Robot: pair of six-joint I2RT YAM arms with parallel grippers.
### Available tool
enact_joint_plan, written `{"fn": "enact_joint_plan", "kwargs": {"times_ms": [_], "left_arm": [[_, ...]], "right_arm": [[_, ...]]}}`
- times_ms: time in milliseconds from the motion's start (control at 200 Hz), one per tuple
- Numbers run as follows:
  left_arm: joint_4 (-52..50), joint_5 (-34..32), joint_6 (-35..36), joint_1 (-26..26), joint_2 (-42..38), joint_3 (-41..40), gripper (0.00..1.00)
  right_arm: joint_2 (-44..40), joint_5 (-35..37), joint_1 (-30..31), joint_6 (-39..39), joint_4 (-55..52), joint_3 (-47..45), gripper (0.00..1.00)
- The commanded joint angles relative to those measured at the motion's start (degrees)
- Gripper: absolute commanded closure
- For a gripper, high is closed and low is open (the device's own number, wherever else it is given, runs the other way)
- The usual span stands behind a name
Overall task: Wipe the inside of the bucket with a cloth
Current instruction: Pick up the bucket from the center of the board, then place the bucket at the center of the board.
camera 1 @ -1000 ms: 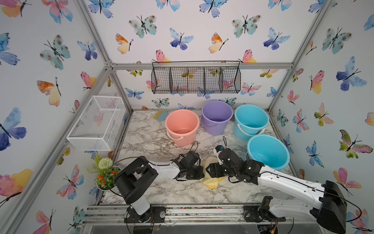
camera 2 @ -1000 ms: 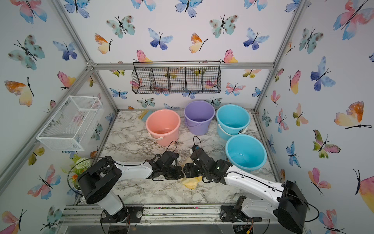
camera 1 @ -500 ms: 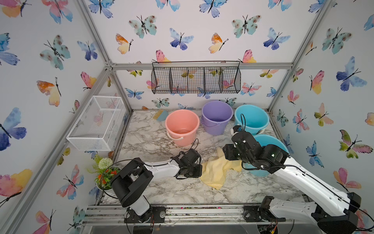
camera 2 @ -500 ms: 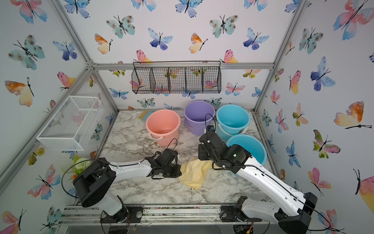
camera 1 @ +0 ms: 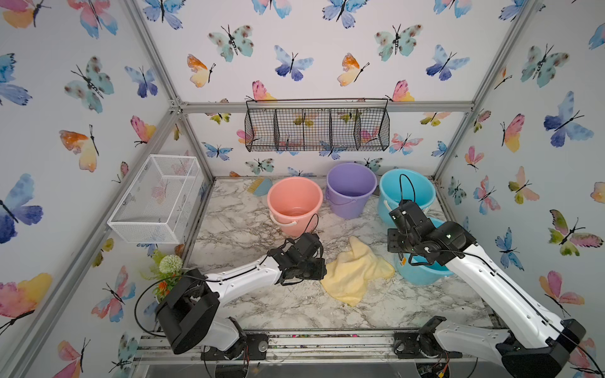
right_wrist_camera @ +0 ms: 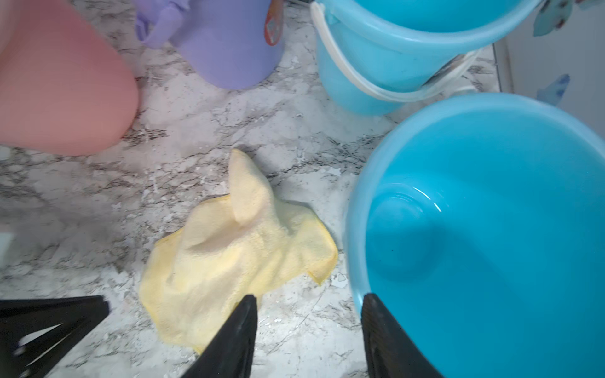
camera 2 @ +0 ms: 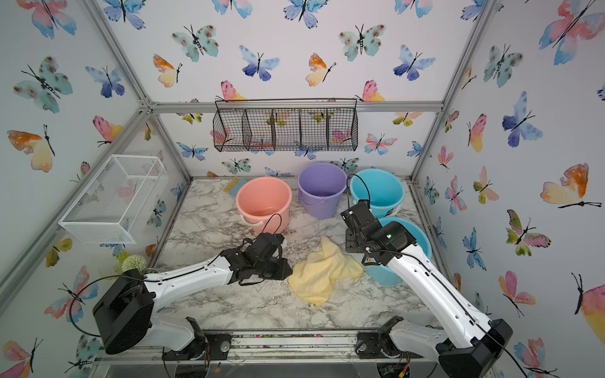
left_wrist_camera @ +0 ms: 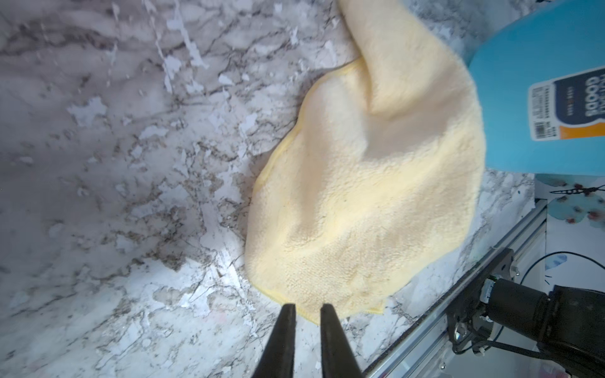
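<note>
Ready for the wipe: we see the cloth lying loose on the marble table, with the near blue bucket just beside it at its 3 o'clock. At its 9 o'clock the left gripper hovers above the hem, fingers narrowly parted and empty. The right gripper hovers by the bucket's rim, jaws moderately wide, holding nothing. We judge the terry light, limp and grippy, apt to sag and bunch. The raised fold pointing to 12 o'clock looks the easiest pinch.
</note>
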Motion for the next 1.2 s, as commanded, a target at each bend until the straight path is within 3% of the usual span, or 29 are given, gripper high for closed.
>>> {"fn": "enact_joint_plan", "kwargs": {"times_ms": [0,150,581,781,1006,1196], "left_arm": [[-4.51,-2.54,1.13,-0.06,-3.36,2.02,0.79],[-6.89,-4.40,1.39,0.05,-6.64,3.22,0.78],[-12.87,-5.78,3.44,4.99,-14.34,6.52,0.77],[-17.96,-4.99,7.09,11.47,-17.02,10.53,0.77],[-19.98,-3.23,11.23,21.54,-21.34,11.60,0.76],[-21.51,-0.63,13.38,27.27,-22.27,10.83,0.76]], "right_arm": [[1.87,-0.86,-4.02,-6.24,1.90,-3.24,0.48],[4.65,-5.33,-8.74,-9.84,6.96,-7.55,0.54],[7.12,-3.09,-9.54,-11.58,6.54,-5.87,0.97],[8.12,-5.55,-9.02,-11.94,-1.39,2.21,0.98],[10.98,-4.70,2.74,-7.58,-9.65,15.26,0.98],[17.92,-4.13,14.30,-4.04,-7.93,25.46,0.98]]}}
